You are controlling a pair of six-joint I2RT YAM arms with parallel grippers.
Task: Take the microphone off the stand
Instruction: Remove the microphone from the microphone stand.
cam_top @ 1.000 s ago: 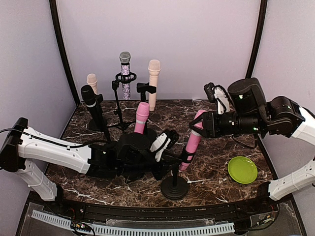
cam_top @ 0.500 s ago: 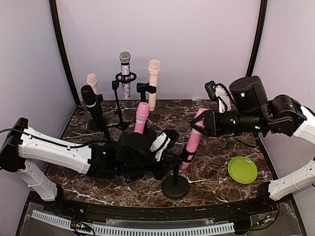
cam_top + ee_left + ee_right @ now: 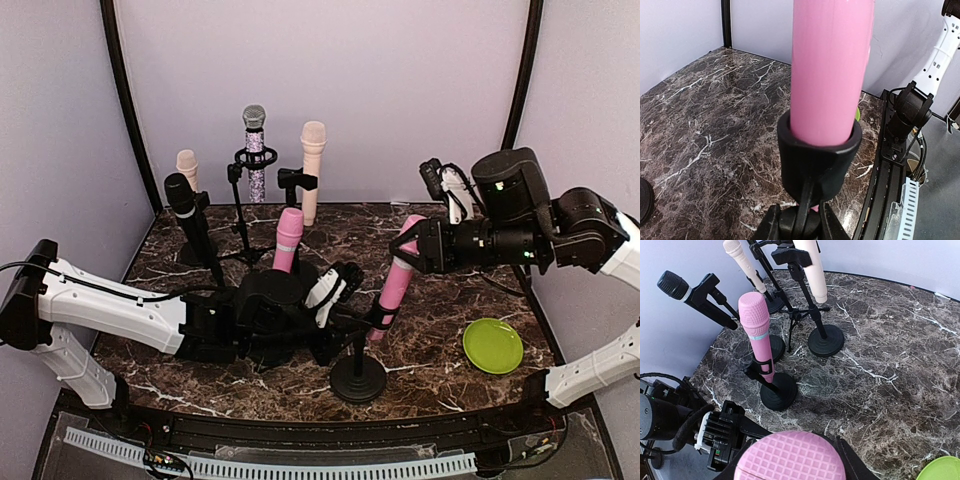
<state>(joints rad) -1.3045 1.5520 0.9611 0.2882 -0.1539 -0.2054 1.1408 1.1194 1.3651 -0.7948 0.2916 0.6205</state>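
Note:
A pink microphone (image 3: 393, 280) leans in the black clip (image 3: 819, 155) of a round-based stand (image 3: 358, 380) at front centre. My right gripper (image 3: 414, 246) is shut on the microphone's head. In the right wrist view that gridded pink head (image 3: 790, 459) fills the space between the fingers (image 3: 852, 464). My left gripper (image 3: 345, 322) is shut on the stand's joint just under the clip. The left wrist view shows the pink body (image 3: 832, 70) seated in the clip, and the left gripper (image 3: 800, 226) pinching the black joint below it.
A second pink microphone (image 3: 288, 240) stands on its own stand behind. A black microphone (image 3: 186, 208), a glittery one (image 3: 254, 135) and two cream ones (image 3: 313, 160) stand further back. A green plate (image 3: 492, 345) lies at the right, beside the table's edge rail (image 3: 892, 165).
My right gripper has risen a little and shifted right with the microphone's head, so the microphone has slid slightly up in the clip. The left arm has stayed still.

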